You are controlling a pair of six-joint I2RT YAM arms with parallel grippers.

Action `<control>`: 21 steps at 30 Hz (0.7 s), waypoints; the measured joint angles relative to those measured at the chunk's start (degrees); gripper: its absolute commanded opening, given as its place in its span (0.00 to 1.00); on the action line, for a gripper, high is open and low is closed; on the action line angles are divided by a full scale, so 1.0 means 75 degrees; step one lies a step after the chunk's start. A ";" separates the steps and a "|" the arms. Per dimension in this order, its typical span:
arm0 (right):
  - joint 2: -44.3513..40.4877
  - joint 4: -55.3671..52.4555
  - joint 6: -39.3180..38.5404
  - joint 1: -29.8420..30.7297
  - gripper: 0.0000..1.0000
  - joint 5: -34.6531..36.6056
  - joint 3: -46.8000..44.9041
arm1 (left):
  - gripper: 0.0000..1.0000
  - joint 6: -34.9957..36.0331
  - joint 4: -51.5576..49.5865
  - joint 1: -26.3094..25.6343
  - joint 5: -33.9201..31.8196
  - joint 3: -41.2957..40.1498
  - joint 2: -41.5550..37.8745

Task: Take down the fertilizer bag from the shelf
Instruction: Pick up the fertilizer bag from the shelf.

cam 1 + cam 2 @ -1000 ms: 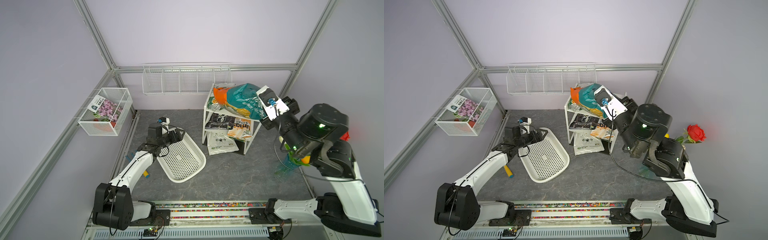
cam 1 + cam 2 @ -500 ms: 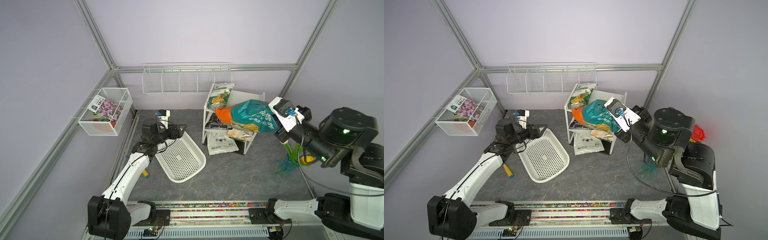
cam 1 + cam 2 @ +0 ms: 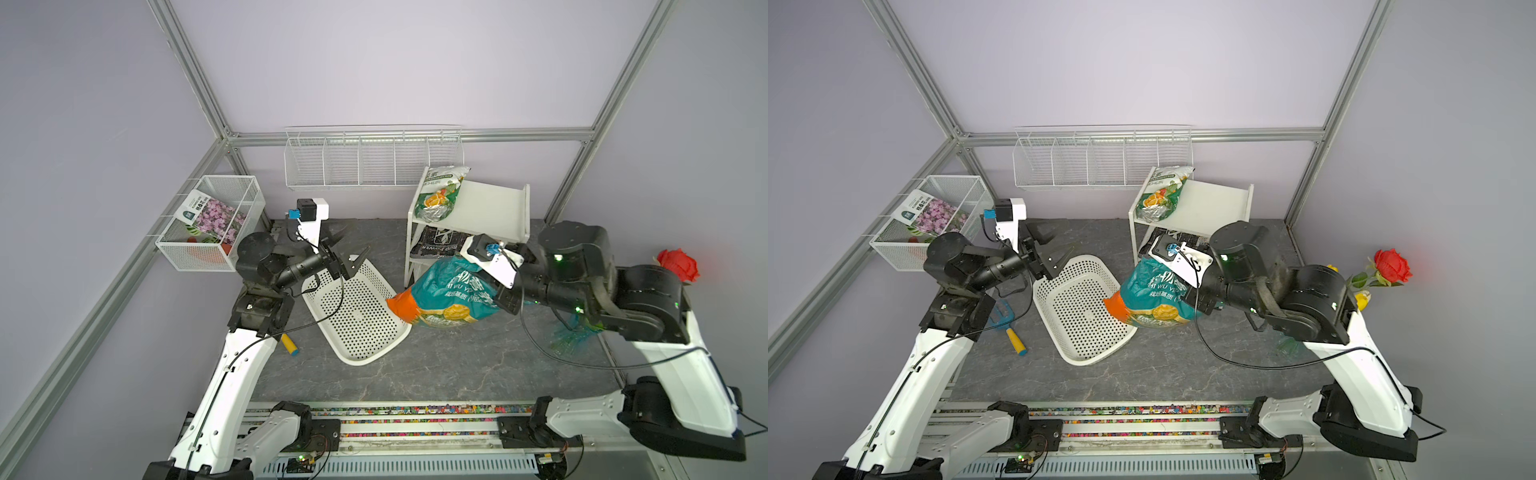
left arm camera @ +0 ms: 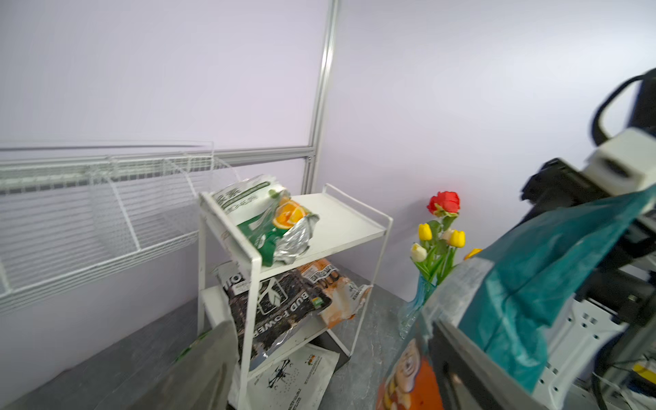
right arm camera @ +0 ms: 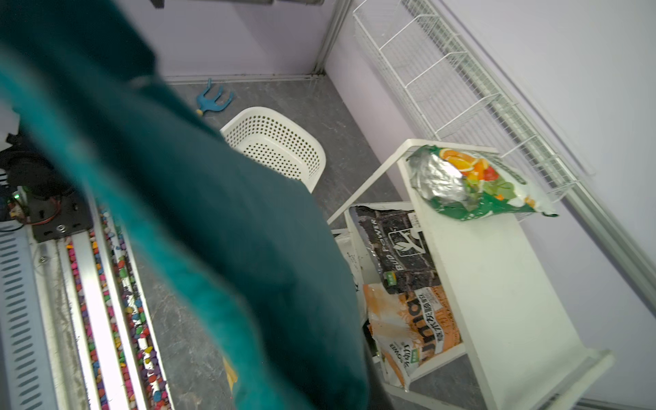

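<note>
The fertilizer bag (image 3: 444,297) (image 3: 1154,297), teal with an orange end, hangs high over the grey floor in front of the shelf (image 3: 494,203) (image 3: 1212,199). Its orange end hangs well above the rim of the white basket. My right gripper (image 3: 505,293) (image 3: 1196,297) is shut on the bag's teal end, its fingertips hidden by the bag. In the right wrist view the bag (image 5: 177,213) fills the near field beside the shelf (image 5: 497,277). My left gripper (image 3: 355,245) (image 3: 1061,245) stands open and empty above the basket's far end, facing the bag (image 4: 553,269).
A green-and-white bag (image 3: 440,195) lies on the shelf's top board; black and orange bags lie below. Around stand the perforated white basket (image 3: 357,307), a wire wall rack (image 3: 374,162), a mesh box basket (image 3: 212,224), a blue hand rake (image 3: 1013,332) and a flower vase (image 4: 436,248).
My right arm has pulled the fertilizer bag off the shelf's top board and brought it down and forward, still high above the basket's rim. My left gripper has risen well up over the basket.
</note>
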 measured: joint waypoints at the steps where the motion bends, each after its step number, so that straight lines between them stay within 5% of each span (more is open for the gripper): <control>1: 0.0003 0.0041 0.0061 -0.0047 0.00 -0.0169 -0.0125 | 0.88 -0.0006 0.0015 -0.0006 0.0149 0.0012 0.0012; 8: 0.0169 0.0425 0.0965 -0.1285 0.00 -0.2020 -0.0697 | 0.89 0.0286 -0.0233 -0.0982 0.0752 -0.0003 0.0236; 12: 0.0396 0.0705 0.1256 -0.1399 0.00 -0.2667 -0.0778 | 0.89 0.0877 -0.0565 -0.1714 0.0551 0.0000 0.0399; 21: 0.0507 0.1014 0.1460 -0.1428 0.00 -0.3232 -0.0801 | 0.86 0.1431 -0.0638 -0.2040 0.0189 0.0376 0.1224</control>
